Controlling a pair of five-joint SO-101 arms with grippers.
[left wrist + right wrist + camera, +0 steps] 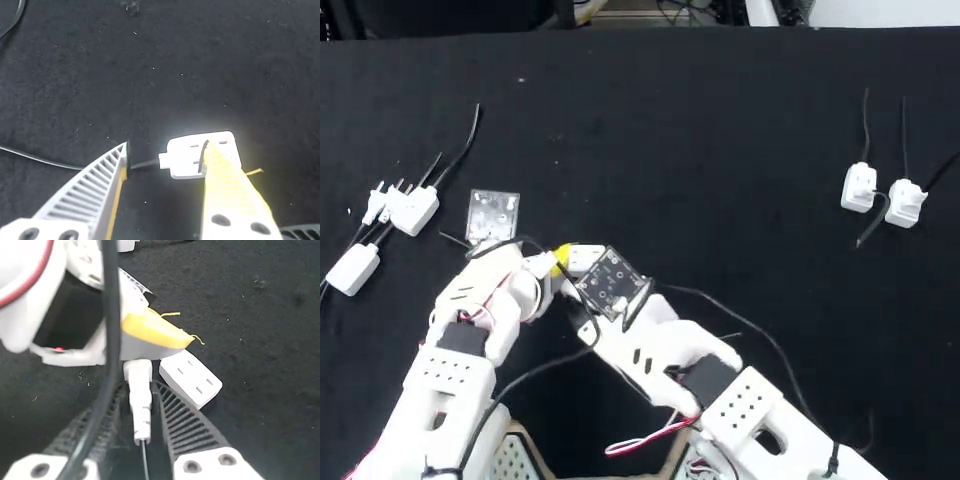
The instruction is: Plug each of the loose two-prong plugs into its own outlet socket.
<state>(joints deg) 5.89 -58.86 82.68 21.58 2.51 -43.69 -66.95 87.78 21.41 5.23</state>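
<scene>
Bent low over the counter [720, 130] middle, with left claw [166, 146] spread open, yellow fingertip on one socket [182, 157], right claw [140, 386] clamped on one plug [140, 407] beside it; far right, two corded white blocks [860, 187]

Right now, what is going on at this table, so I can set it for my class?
The right gripper has its jaws shut on a white two-prong plug, beside a white outlet socket lying on the black table. The left gripper is open, one yellow finger over that socket. The plug is not in yet. More corded white pieces lie at the table's left.
</scene>
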